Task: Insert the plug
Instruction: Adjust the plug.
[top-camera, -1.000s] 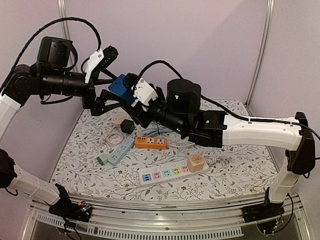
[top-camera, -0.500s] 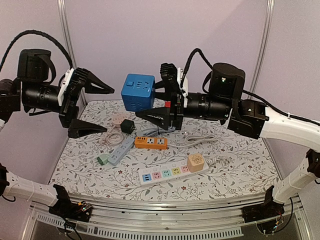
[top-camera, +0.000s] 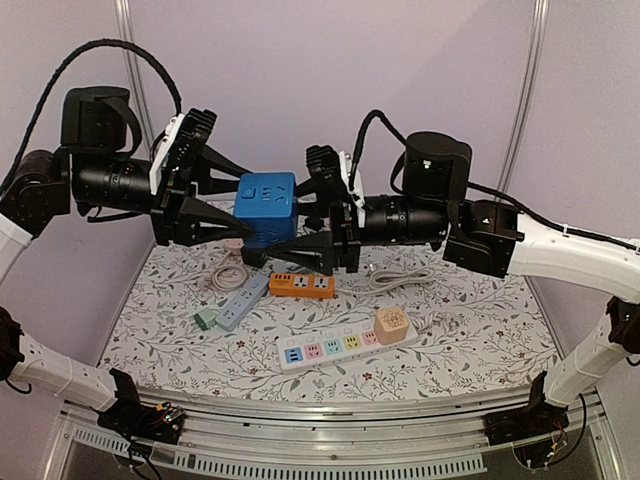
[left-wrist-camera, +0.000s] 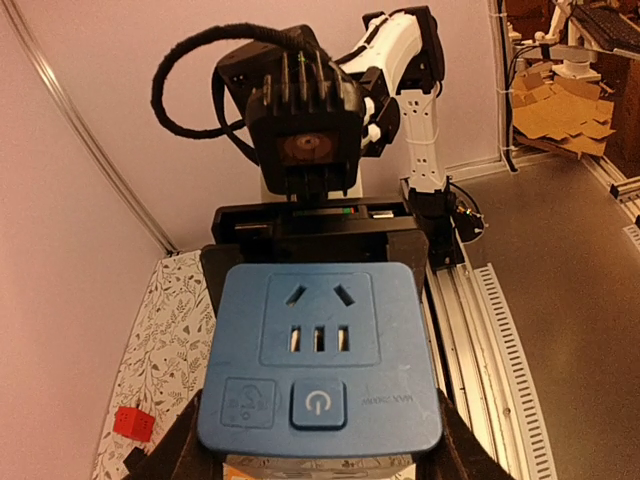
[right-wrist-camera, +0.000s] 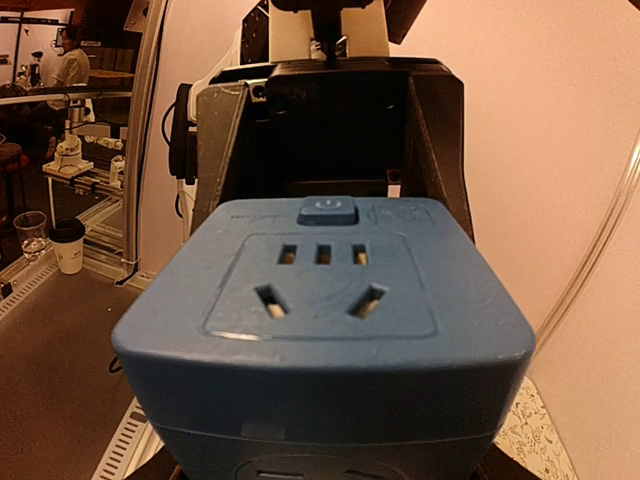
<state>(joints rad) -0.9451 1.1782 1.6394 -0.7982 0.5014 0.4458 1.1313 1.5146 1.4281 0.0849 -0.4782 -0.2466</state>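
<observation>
A blue cube adapter (top-camera: 265, 208) hangs in mid-air above the back of the table, between both arms. My right gripper (top-camera: 292, 225) is shut on it from the right, one finger behind and one in front. My left gripper (top-camera: 243, 205) has closed on its left side. In the left wrist view the blue cube adapter (left-wrist-camera: 320, 360) shows a socket face and a power button, with my left gripper (left-wrist-camera: 320, 445) hugging its sides. The right wrist view is filled by the blue cube adapter (right-wrist-camera: 320, 330), held in my right gripper (right-wrist-camera: 330, 465). No plug prongs show.
On the flowered table lie an orange power strip (top-camera: 302, 285), a white strip with coloured sockets (top-camera: 340, 347), an orange cube (top-camera: 391, 324), a light blue strip (top-camera: 243, 300), a green piece (top-camera: 205, 319) and a white cable (top-camera: 400, 275).
The left gripper has come in from the left and closed round the blue cube. The right arm has kept hold of the cube and raised it slightly.
</observation>
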